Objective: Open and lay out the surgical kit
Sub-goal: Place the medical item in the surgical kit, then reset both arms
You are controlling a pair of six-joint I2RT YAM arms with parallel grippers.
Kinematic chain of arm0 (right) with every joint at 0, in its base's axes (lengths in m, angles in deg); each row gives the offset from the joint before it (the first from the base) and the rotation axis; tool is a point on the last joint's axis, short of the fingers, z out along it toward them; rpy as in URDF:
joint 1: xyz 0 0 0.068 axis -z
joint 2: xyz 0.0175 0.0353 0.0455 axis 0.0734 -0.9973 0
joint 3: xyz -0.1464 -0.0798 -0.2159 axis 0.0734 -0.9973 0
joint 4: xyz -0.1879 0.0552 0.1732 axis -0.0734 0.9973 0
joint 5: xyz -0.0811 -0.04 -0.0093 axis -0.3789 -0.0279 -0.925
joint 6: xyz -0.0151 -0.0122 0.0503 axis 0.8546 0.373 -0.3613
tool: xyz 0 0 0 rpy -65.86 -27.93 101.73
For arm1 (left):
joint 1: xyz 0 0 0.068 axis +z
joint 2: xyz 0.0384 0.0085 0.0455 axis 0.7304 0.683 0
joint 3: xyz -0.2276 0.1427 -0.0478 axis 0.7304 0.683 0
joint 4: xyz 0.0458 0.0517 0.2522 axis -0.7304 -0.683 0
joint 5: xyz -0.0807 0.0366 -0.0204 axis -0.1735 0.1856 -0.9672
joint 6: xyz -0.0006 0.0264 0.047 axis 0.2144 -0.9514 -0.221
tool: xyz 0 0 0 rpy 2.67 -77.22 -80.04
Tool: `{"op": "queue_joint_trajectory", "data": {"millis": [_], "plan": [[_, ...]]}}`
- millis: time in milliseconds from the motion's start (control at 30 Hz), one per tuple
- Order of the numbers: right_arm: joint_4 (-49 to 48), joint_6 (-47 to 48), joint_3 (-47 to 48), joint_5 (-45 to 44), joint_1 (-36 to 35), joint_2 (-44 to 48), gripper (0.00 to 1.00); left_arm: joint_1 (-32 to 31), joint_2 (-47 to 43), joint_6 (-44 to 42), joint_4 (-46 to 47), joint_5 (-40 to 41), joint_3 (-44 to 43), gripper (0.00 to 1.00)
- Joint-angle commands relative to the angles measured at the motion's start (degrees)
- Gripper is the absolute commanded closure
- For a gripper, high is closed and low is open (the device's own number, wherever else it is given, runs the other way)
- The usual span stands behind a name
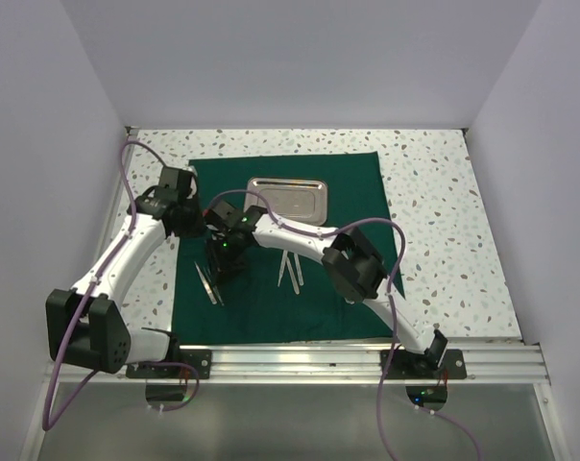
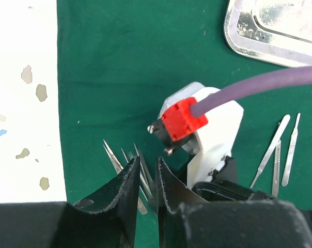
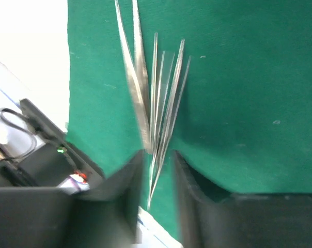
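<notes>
Black right end effector [image 3: 157, 170] fingers, slightly spread, straddle the slim silver forceps bunch [image 3: 155, 98] on the dark green cloth drape [image 1: 338, 182], the left end effector [image 2: 145, 178] nearly pressed together nearby; closing could snag cloth or scatter instruments.

Your left arm reaches up from its base at the near-left corner and bends inward, so the left gripper [image 1: 196, 219] hangs over the left edge of the green cloth [image 1: 357, 192], fingers [image 2: 130, 181] narrowly parted with nothing between them. Your right arm arcs from its base at the near right, elbow raised over the cloth's right half, wrist stretched leftward. The right gripper [image 1: 225, 261] points down at the cloth's left-centre, just beside the left gripper, its fingers [image 3: 130, 175] set slightly apart.
</notes>
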Motion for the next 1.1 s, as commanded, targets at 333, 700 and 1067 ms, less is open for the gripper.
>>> {"op": "queue_joint_trajectory", "data": {"millis": [333,700,1067], "plan": [[0.40,1.54,-6.94,-7.20,-0.25,9.99,0.44,0.24,-4.40,-1.33,1.50,-0.81,0.61,0.78],[10.42,9.54,-11.07,-32.95,0.10,34.41,0.39,-0.02,-6.68,-2.47,-0.17,-3.01,-2.20,0.59],[2.26,7.87,-44.80,-50.90,0.10,83.76,0.25,-0.37,-13.18,-1.61,-4.99,4.26,-4.48,0.52]]}}
